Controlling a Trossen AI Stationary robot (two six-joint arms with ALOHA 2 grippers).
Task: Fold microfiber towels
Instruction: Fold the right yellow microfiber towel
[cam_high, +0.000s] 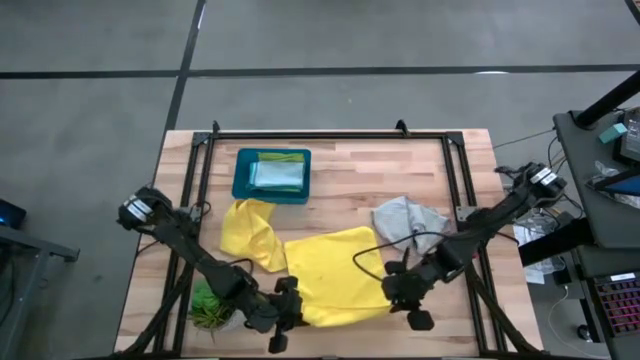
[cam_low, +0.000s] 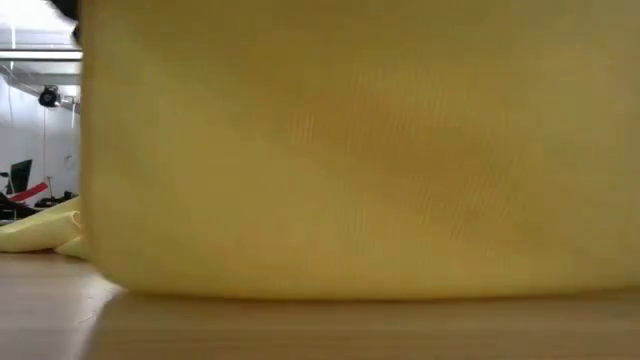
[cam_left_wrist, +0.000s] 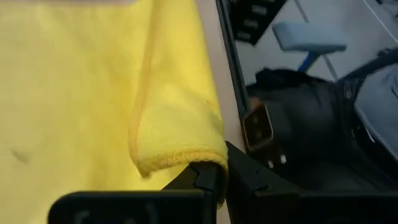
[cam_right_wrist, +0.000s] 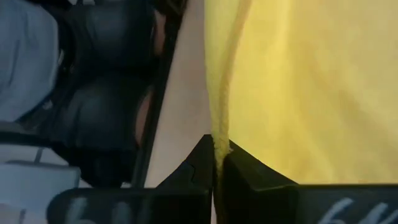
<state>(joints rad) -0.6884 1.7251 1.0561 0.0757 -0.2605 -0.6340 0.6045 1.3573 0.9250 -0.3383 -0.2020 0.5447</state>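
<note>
Flat yellow towel (cam_high: 335, 275) lower centre of frame. Left gripper (cam_high: 283, 312) and right gripper (cam_high: 400, 296) each clamp near-edge corner (hem pinched) — lift evenly, carry forward, align edges before release.

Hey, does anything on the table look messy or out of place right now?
Two towels lie crumpled: a yellow towel bunched beside the teal tray, and a grey towel heaped right of it. The potted plant sits half hidden under the left arm. The spread yellow towel is pinched at its near corners by the left gripper and right gripper.
</note>
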